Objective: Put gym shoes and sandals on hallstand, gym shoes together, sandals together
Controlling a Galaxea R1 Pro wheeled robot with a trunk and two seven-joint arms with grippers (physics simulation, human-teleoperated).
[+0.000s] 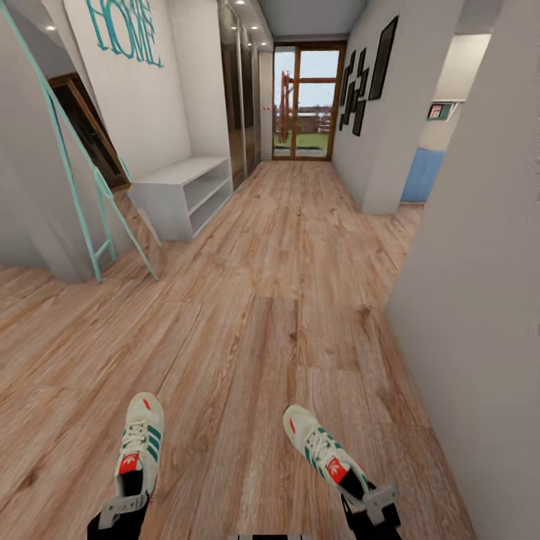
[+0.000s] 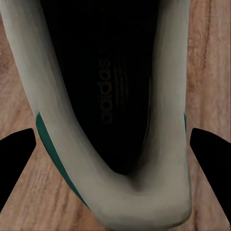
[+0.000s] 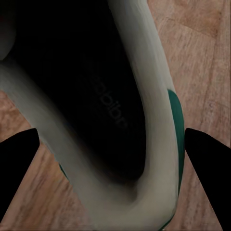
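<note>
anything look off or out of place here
Nothing damaged or spilled. The two gym shoes, left and right, are off the floor, one at each gripper, heels toward the robot. The hallstand ahead on the left has bare shelves.

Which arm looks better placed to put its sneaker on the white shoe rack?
Probably the left: its tool carries a sneaker on the rack's side; the right tool is farther across.

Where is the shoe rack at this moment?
In the head view, the shoe rack stands far ahead on the left, against the left wall under the teal lettering, beside a teal ladder. Both sneakers are much nearer.
</note>
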